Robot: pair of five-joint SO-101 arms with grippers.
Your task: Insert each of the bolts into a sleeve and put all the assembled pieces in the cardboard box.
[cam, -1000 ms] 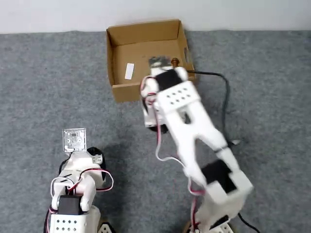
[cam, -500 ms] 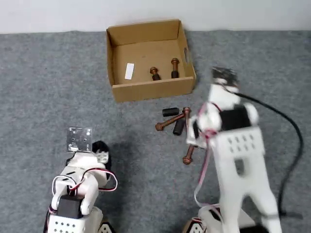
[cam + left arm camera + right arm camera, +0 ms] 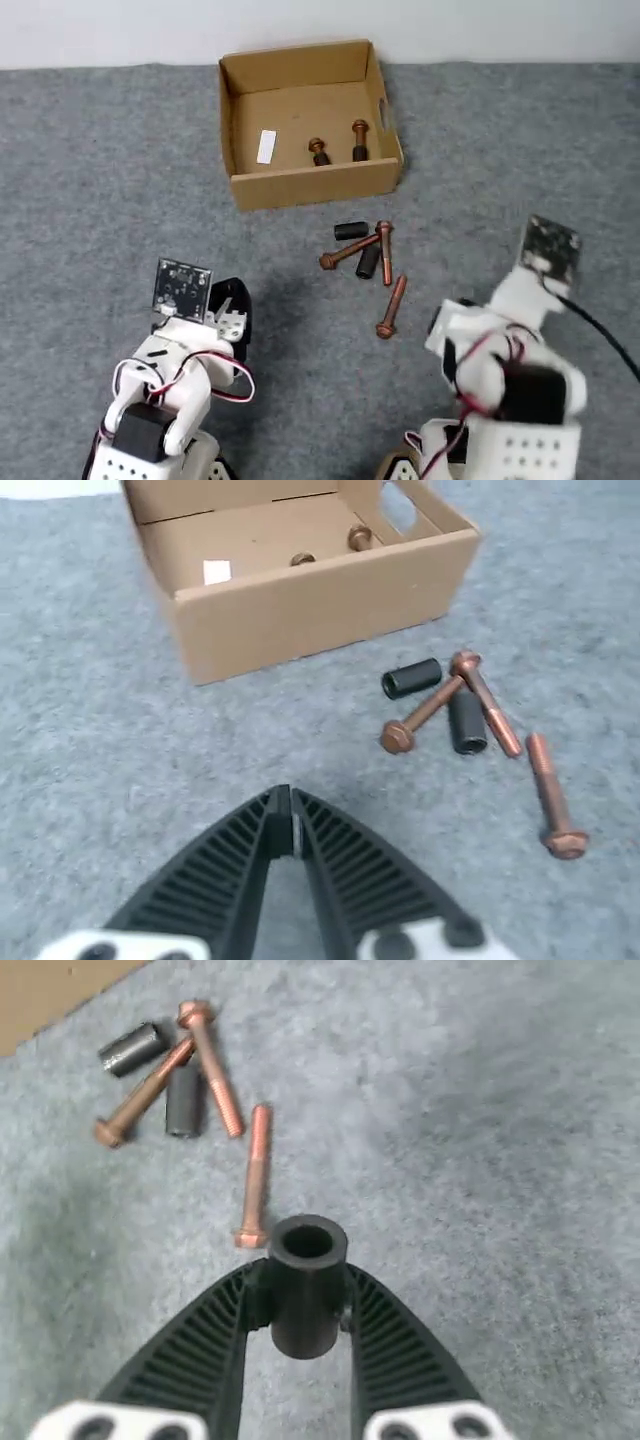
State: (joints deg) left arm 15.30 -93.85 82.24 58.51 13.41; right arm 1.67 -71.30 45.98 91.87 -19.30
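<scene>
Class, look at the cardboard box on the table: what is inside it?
Inside the cardboard box lie two sleeved bolts, side by side, and a white label. Each sleeve covers its bolt's shank.

Grey carpet-like table cover [image 3: 100, 180]; white wall strip [image 3: 500, 30] along far edge.

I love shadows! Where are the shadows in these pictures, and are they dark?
High view: just faint, soft shade on the carpet beside the bolts and the box. Left wrist view: a soft darker band along the box's front wall. Right wrist view: thin shade beside each bolt; no glare.
</scene>
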